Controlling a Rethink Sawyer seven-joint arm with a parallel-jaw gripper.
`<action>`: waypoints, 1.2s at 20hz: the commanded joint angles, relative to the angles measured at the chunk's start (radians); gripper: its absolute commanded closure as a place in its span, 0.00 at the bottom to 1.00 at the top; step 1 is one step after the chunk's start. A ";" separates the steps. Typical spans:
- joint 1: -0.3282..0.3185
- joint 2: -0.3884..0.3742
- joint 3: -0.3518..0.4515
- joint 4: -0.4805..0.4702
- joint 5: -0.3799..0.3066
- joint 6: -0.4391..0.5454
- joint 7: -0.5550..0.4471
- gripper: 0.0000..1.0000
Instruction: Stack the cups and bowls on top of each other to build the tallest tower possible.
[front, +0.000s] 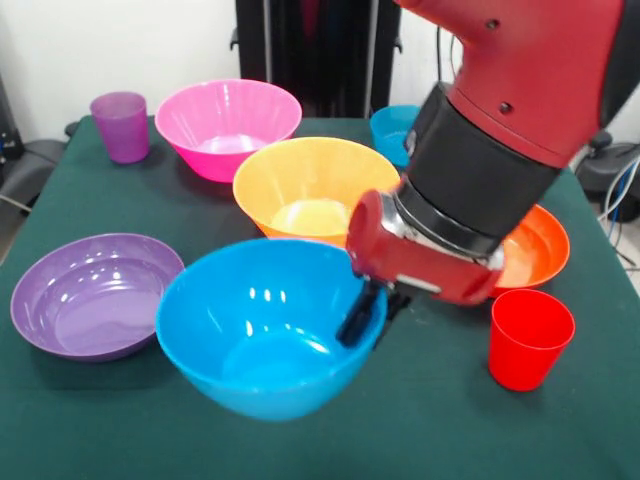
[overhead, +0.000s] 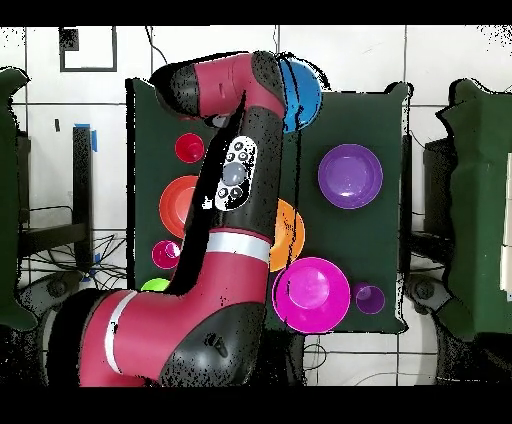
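Observation:
My gripper (front: 375, 310) is shut on the right rim of the medium blue bowl (front: 265, 325), with one black finger (front: 356, 320) inside and the other outside. The bowl's base is clear of the cloth. In the overhead view the arm hides the gripper and the blue bowl (overhead: 303, 95) shows at the table's far edge. The orange bowl (front: 310, 185) stands just behind it, the purple bowl (front: 95, 295) to its left and the pink bowl (front: 228, 125) at the back. A red cup (front: 530, 338) stands upright at the right, and the purple cup (front: 120, 125) at the back left.
A red-orange bowl (front: 535, 250) sits behind the red cup, partly hidden by my arm. A small blue bowl (front: 393, 130) stands at the back. The overhead view also shows a pink cup (overhead: 166, 254) and a green bowl (overhead: 155, 285) near my base.

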 joint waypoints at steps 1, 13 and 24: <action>-0.019 0.066 0.046 -0.139 0.031 0.057 0.173 1.00; -0.014 0.095 0.042 -0.087 0.042 -0.020 0.196 1.00; -0.015 0.057 0.057 0.060 0.024 -0.113 0.155 1.00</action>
